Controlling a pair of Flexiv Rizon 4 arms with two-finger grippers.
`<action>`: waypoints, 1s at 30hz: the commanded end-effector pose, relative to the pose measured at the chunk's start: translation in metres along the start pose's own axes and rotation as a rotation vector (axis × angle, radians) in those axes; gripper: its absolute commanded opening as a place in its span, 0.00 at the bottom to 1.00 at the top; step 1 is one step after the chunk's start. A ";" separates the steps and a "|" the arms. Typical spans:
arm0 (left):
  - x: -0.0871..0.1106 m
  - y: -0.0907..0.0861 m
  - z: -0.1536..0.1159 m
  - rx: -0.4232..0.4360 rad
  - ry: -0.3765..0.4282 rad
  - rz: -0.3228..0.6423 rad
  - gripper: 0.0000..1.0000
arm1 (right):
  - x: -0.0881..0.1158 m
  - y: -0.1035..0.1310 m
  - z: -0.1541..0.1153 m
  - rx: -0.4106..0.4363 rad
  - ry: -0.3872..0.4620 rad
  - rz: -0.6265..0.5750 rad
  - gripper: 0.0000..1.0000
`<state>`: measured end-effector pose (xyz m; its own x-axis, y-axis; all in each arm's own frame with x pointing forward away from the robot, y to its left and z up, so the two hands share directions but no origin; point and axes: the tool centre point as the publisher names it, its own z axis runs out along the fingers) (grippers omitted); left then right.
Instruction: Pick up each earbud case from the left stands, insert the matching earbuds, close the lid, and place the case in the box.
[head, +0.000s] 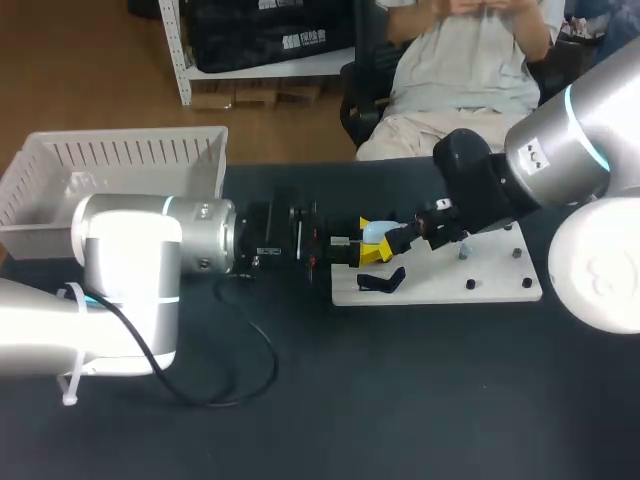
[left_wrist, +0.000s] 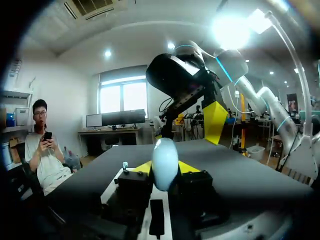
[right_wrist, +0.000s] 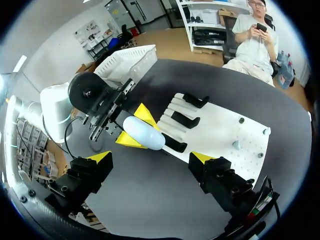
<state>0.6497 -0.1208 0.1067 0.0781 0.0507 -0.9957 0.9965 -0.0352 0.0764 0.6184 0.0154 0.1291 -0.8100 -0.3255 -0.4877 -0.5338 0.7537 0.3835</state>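
Over the left end of the white stand board (head: 450, 290), the left gripper (head: 370, 242) is clamped on the pale blue earbud case (head: 378, 233), holding it clear of the board. The right gripper (right_wrist: 151, 157) faces the case with its jaws spread wide. Farther back to the left stands the white box (head: 120, 150).
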 end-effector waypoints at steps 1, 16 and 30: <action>0.001 0.002 0.000 0.002 -0.004 0.001 0.00 | -0.002 -0.004 0.006 0.014 0.002 0.009 1.00; 0.001 0.002 0.000 0.002 -0.004 0.001 0.00 | -0.007 -0.017 0.012 0.041 -0.015 0.047 1.00; 0.001 0.002 0.000 0.002 -0.004 0.001 0.00 | -0.013 -0.026 0.004 0.056 -0.042 0.070 1.00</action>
<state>0.6504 -0.1206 0.1069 0.0779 0.0500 -0.9957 0.9965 -0.0351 0.0762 0.6459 0.0033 0.1215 -0.8346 -0.2523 -0.4896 -0.4658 0.7977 0.3830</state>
